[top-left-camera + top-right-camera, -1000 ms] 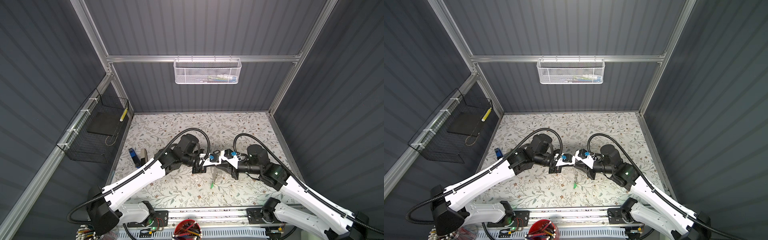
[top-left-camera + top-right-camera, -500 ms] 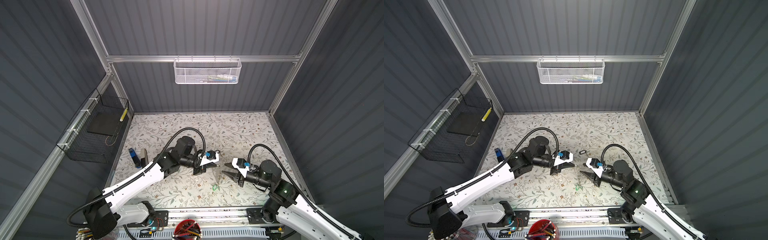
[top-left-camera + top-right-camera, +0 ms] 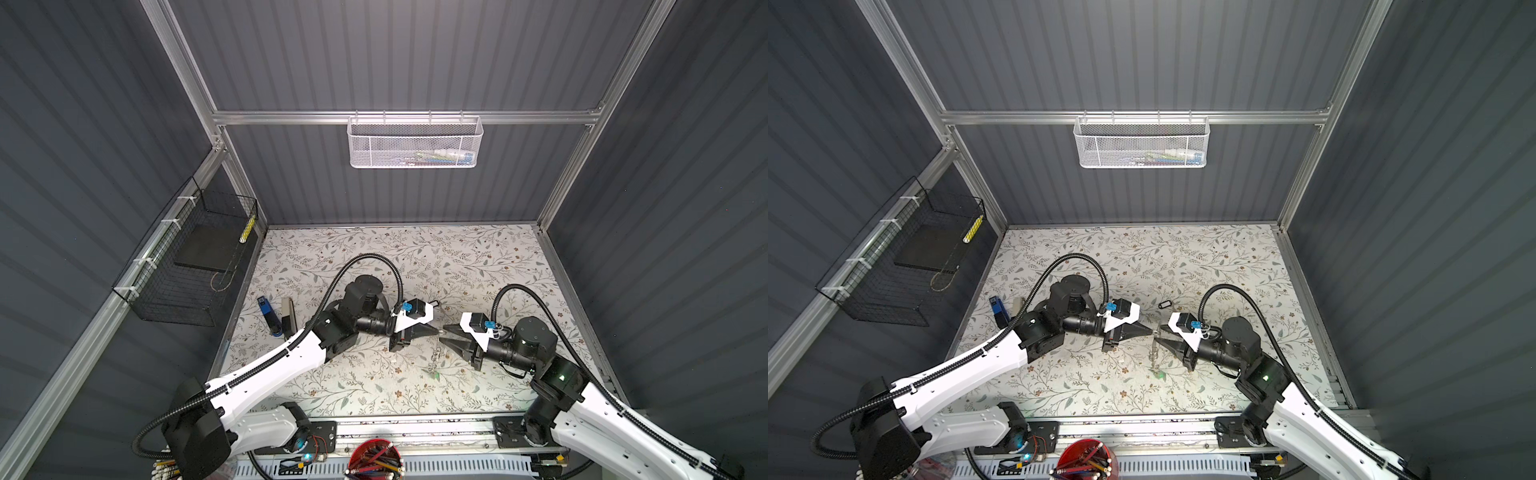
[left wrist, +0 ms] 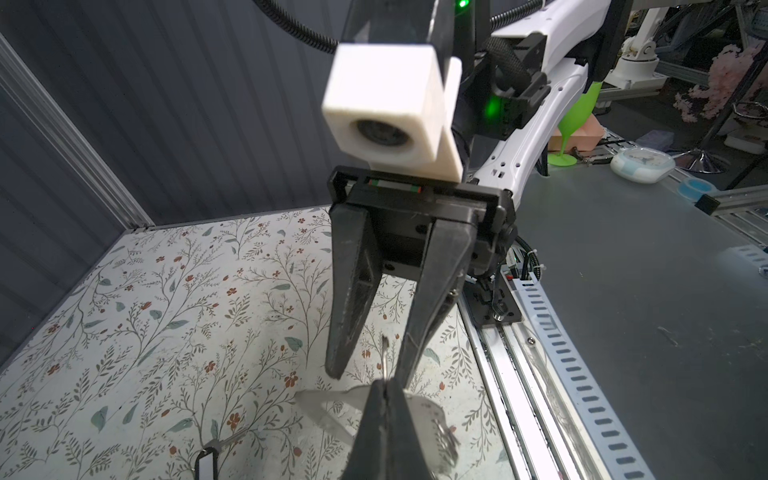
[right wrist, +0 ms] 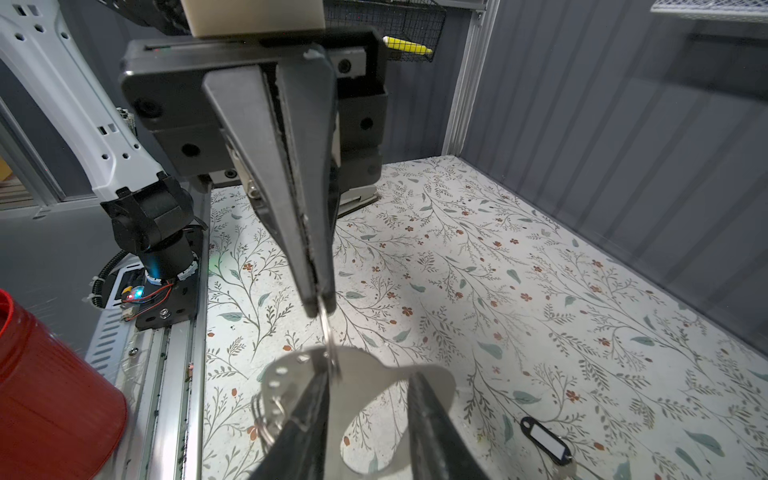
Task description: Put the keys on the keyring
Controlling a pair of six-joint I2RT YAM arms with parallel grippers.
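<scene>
Left claw clamps a thin wire ring meeting the flat, hole-punched grey keyring (mid-air between claws); right claw gapes; black-framed key lies at their 12 o'clock on floral bench

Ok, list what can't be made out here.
Green key: tiny in both top views; its attachment unreadable.
Keyring: blurred in the left wrist view, partly behind the left tool; in the right wrist view the right tool covers part, so contact is unclear.
Black-tagged key: cut by the picture edge in the left wrist view.

Robotics lab (aluminium-framed enclosure)
</scene>
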